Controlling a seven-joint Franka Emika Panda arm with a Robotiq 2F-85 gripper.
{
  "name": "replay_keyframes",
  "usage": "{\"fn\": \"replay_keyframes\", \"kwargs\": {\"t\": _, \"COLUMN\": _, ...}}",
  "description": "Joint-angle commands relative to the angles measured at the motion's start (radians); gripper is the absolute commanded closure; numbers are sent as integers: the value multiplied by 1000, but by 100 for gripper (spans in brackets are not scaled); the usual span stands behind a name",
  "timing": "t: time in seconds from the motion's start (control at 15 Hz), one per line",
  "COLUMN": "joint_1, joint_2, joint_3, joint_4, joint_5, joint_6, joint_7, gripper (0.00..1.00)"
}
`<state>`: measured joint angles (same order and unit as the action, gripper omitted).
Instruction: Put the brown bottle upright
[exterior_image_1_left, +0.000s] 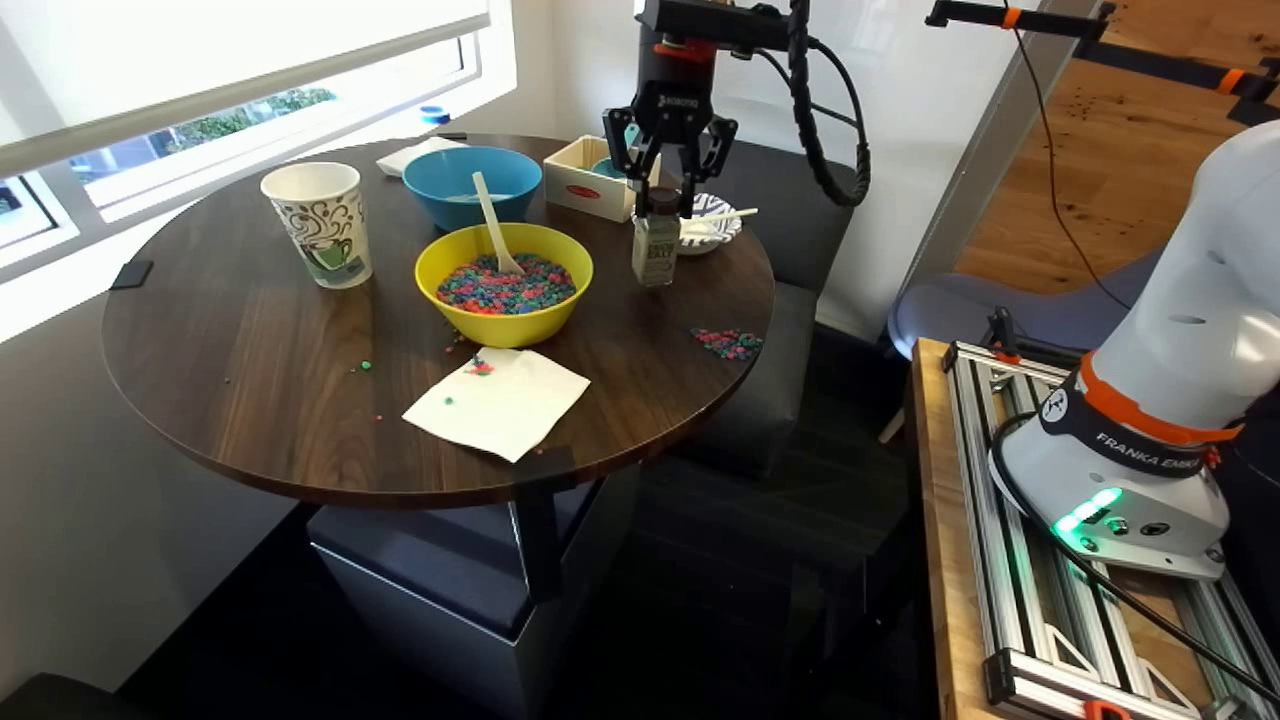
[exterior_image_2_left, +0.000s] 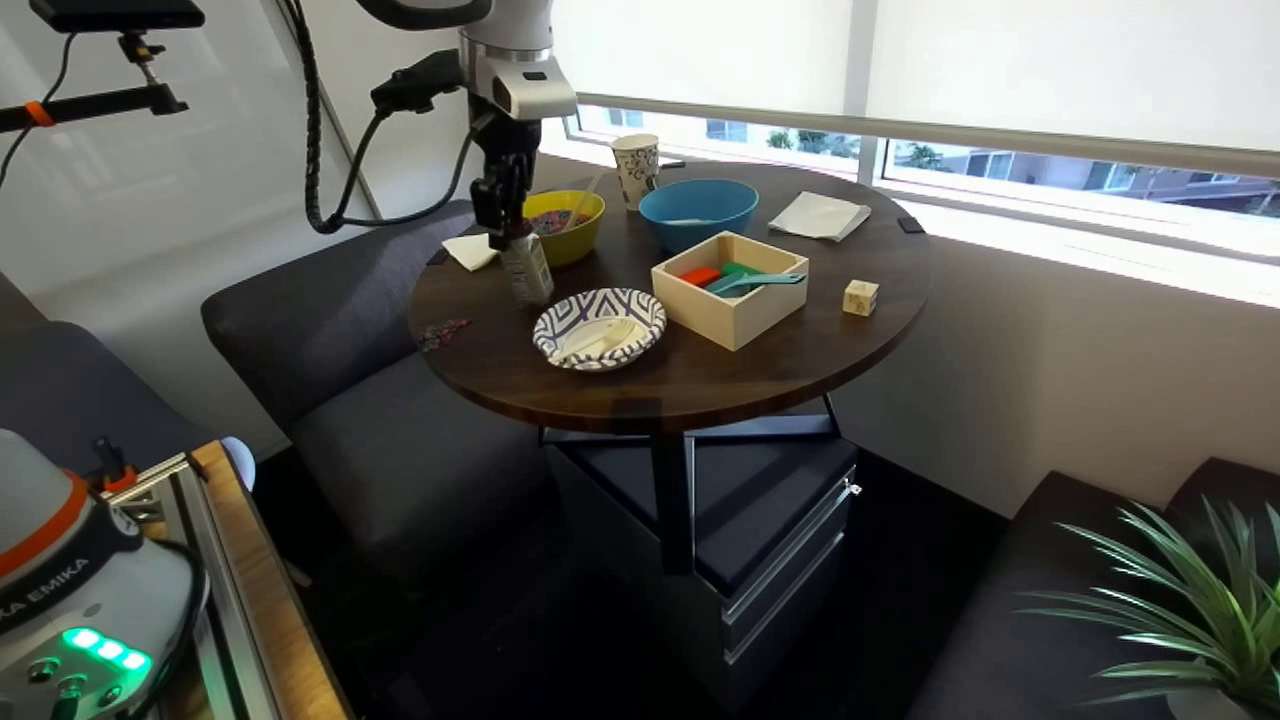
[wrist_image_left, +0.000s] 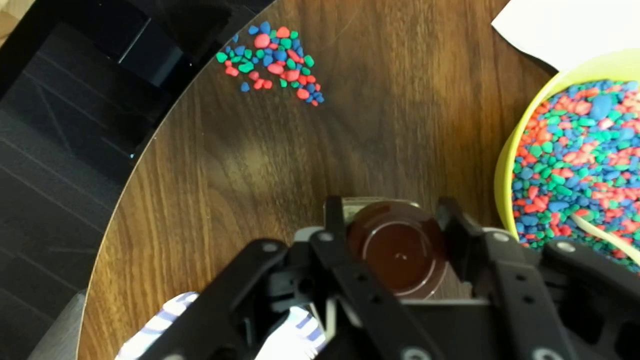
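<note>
1. Wrist view: the brown bottle (wrist_image_left: 398, 250) sat between 4 and 5 o'clock from centre, seen from above, and I had the fingers (wrist_image_left: 459, 245) snug against both sides of it, gripping.
2. Both exterior views showed me its brown cap (exterior_image_1_left: 663, 203) uppermost and the pale, labelled body (exterior_image_1_left: 655, 252) below, so I judged it close to upright; the slanting angles kept me from ruling out a slight lean.
3. From the bottle, the wrist view put the yellow bowl (wrist_image_left: 504, 185) at 2 o'clock and the loose coloured grains (wrist_image_left: 275, 68) at 11.
4. Done, by my reckoning: the bottle was in hand and cap end up.
5. Left, by my reckoning: letting go, and perhaps some lowering, since I could not tell whether the base (exterior_image_1_left: 653, 279) touched the worktop (exterior_image_1_left: 270, 330). A release over a gap or on a tilted base might have tipped it, so I wanted it flat before parting the fingers.
</note>
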<state>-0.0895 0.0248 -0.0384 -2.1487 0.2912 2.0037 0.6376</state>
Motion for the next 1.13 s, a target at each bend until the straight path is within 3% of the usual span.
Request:
{"fn": "replay_keyframes", "kwargs": {"t": 0.0, "joint_1": 4, "joint_2": 62, "joint_3": -19, "joint_4": 66, "joint_5": 27, "joint_6": -54, "joint_7": 2, "gripper": 76}}
{"fn": "replay_keyframes", "kwargs": {"t": 0.07, "joint_1": 4, "joint_2": 71, "joint_3": -21, "joint_4": 73, "joint_5": 23, "joint_6": -58, "joint_7": 3, "gripper": 31}}
{"fn": "replay_keyframes", "kwargs": {"t": 0.33, "joint_1": 5, "joint_2": 96, "joint_3": -32, "joint_4": 101, "joint_5": 11, "joint_6": -84, "joint_7": 27, "gripper": 3}}
{"fn": "replay_keyframes", "kwargs": {"t": 0.6, "joint_1": 4, "joint_2": 27, "joint_3": -38, "joint_4": 90, "joint_5": 13, "joint_6": -115, "joint_7": -11, "gripper": 0}}
{"fn": "replay_keyframes", "kwargs": {"t": 0.73, "joint_1": 5, "joint_2": -91, "joint_3": -40, "joint_4": 23, "joint_5": -65, "joint_6": -68, "joint_7": -97, "gripper": 0}}
{"fn": "replay_keyframes", "kwargs": {"t": 0.93, "joint_1": -12, "joint_2": -223, "joint_3": -49, "joint_4": -25, "joint_5": -93, "joint_6": -59, "joint_7": -229, "gripper": 0}}
{"fn": "replay_keyframes", "kwargs": {"t": 1.0, "joint_1": -7, "joint_2": -107, "joint_3": -39, "joint_4": 62, "joint_5": -75, "joint_6": -85, "joint_7": -155, "gripper": 0}}
{"fn": "replay_keyframes", "kwargs": {"t": 1.07, "joint_1": -13, "joint_2": -151, "joint_3": -41, "joint_4": 45, "joint_5": -79, "joint_6": -85, "joint_7": -184, "gripper": 0}}
